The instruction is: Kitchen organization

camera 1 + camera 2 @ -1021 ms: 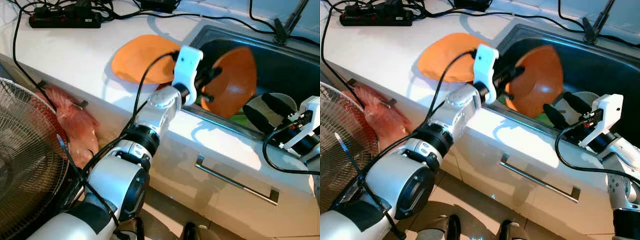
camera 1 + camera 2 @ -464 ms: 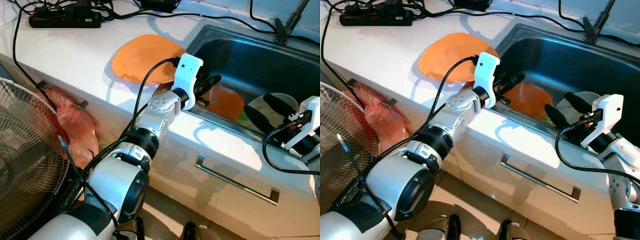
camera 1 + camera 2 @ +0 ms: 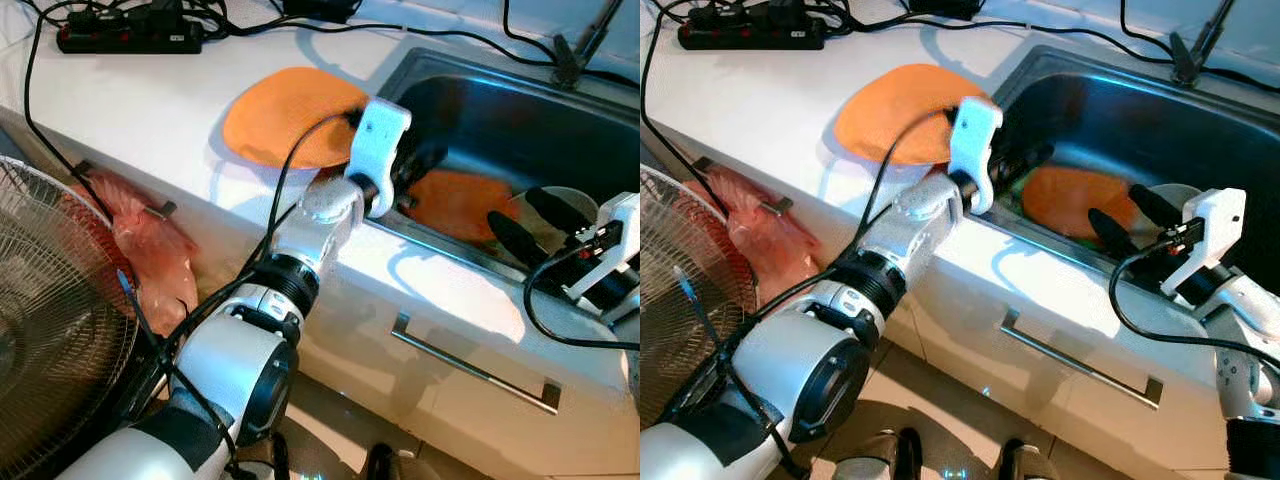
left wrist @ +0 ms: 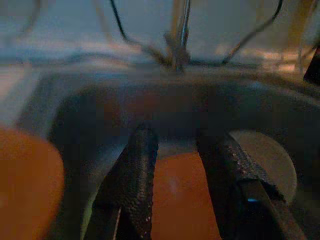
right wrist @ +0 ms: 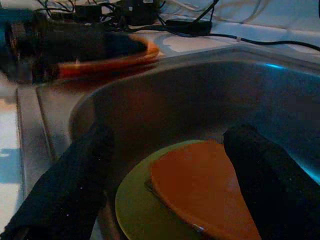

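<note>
Sink (image 3: 1200,110): rectangular stainless-steel basin, dark and glossy inside, set into the white counter (image 3: 130,110) at the scene's 1 o'clock

Orange plate in the sink (image 3: 1075,200): round, smooth, shiny; lies flat on the basin floor over a yellow-green plate (image 5: 132,210), whose rim shows beneath it in the right wrist view. A pale round dish (image 3: 1170,195) sits just beside it toward 3 o'clock

Orange plate on the counter (image 3: 290,115): round, matte, shallow; rests on the white surface just beside the sink's rim, toward 11 o'clock from the basin

Left end effector (image 3: 420,180): white bracket with two long black textured fingers, reaching over the sink's near rim toward the orange plate in the sink. Fingers (image 4: 137,170) stand apart, released, with the plate's orange surface seen between them; whether the tips touch the plate cannot be told

Right end effector (image 3: 1125,220): two black fingers spread apart, gripping nothing, hovering over the basin's near edge by the pale dish, at 4 o'clock

Power strip (image 3: 130,40): black, oblong, with tangled black cables, at 11 o'clock on the counter

Drawer handle (image 3: 1080,360): slim metal bar on the white cabinet front below the sink

Fan (image 3: 55,330): round wire grille, at 8 o'clock

Pink plastic bag (image 3: 150,250): crinkled, hanging at the cabinet beside the fan
</note>
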Motion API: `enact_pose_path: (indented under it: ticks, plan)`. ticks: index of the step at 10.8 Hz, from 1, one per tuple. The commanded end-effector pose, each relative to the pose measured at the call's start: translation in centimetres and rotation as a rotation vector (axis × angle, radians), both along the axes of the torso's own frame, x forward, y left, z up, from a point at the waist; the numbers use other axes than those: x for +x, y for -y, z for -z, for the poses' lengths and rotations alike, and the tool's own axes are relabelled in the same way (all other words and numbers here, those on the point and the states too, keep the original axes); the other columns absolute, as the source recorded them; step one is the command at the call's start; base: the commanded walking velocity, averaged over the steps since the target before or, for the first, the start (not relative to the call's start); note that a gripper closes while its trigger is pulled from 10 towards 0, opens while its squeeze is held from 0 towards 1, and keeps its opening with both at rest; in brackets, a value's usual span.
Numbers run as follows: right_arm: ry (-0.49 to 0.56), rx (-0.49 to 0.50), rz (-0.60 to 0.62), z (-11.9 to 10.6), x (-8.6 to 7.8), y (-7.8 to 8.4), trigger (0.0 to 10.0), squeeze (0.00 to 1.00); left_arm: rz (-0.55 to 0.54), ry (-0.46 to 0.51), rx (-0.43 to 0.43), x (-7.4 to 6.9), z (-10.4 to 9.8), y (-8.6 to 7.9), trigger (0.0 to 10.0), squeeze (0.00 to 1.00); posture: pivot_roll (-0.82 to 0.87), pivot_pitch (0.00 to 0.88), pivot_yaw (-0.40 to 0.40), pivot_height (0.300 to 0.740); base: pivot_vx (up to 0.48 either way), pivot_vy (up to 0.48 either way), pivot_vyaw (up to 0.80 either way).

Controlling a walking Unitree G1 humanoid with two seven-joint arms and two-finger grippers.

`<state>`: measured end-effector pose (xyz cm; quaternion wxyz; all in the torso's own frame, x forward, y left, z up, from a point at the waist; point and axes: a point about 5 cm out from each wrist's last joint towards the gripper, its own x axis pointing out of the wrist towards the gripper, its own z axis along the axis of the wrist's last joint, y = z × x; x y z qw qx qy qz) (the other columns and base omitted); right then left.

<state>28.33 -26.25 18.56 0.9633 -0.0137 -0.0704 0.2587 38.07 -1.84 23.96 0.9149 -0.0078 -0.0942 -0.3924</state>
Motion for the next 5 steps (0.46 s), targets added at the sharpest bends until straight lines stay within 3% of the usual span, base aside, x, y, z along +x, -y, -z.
enact_pose_path:
  ticks: [1, 2, 3, 5]
  plan:
    - [0.010, -0.004, 0.002, -0.1, -0.1, 0.0, 10.0, 0.00, 0.029, 0.041, -0.048, -0.8, -0.9, 1.3, 10.0, 0.00, -0.04, 0.179, 0.022, 0.740, 0.000, 0.000, 0.00]
    - [0.009, 0.000, -0.004, -0.1, 0.0, -0.1, 10.0, 0.00, -0.010, 0.096, -0.103, -0.3, -3.0, -0.1, 10.0, 0.00, -0.03, 0.180, 0.021, 0.740, 0.000, 0.000, 0.00]
    - [0.007, 0.007, -0.013, 0.0, 0.1, -0.4, 10.0, 0.00, -0.086, 0.148, -0.176, 0.5, -5.4, -2.8, 10.0, 1.00, -0.02, 0.179, 0.021, 0.740, 0.000, 0.000, 0.00]
    - [0.005, 0.016, -0.029, 0.2, 0.3, -0.9, 10.0, 0.00, -0.234, 0.218, -0.185, 1.1, -7.0, -7.4, 10.0, 1.00, 0.00, 0.176, 0.018, 0.740, 0.000, 0.000, 0.00]
